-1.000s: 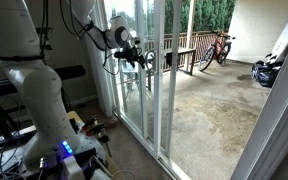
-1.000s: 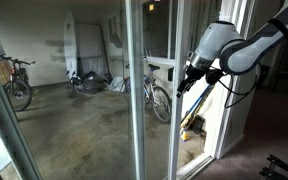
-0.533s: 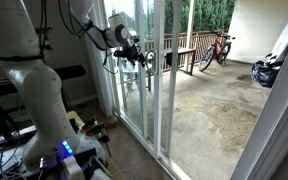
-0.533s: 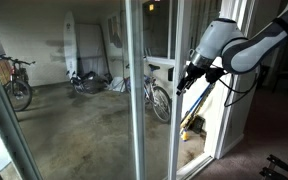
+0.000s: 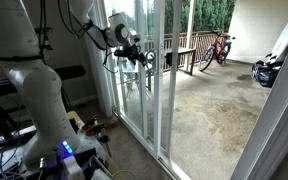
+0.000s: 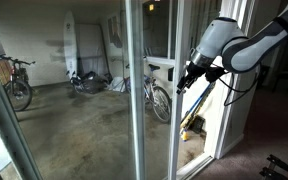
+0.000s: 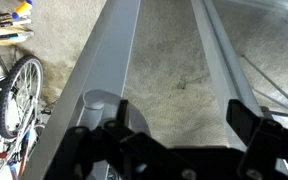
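Compared with half a second ago, nothing has moved that I can see: the gripper [image 5: 134, 57] stays in the upper middle of both exterior views, just beside the sliding door frame [image 5: 151, 100]. In the wrist view its two fingers [image 7: 264, 130] stand wide apart along the bottom edge, so it is open and holds nothing. The grey frame runs from the top middle down toward the lower left finger, though I cannot tell if they touch. A bicycle wheel [image 7: 14, 95] shows at the left edge.
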{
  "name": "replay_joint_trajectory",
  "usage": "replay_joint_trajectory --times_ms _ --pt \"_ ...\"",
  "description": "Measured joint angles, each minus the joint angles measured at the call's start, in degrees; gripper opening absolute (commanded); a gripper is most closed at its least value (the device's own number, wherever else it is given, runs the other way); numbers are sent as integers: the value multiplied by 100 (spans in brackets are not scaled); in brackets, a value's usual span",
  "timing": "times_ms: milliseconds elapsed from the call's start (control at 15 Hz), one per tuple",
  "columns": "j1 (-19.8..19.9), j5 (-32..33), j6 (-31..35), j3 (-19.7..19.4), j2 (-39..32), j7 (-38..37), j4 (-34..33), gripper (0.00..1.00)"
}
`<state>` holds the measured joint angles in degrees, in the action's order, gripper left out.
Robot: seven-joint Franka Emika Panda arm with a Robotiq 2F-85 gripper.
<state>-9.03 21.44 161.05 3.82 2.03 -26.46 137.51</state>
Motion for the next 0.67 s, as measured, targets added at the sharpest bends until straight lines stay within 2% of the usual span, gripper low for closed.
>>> replay_joint_trajectory --times_ms 667 --pt "2 0 0 -160 -1 -1 15 100"
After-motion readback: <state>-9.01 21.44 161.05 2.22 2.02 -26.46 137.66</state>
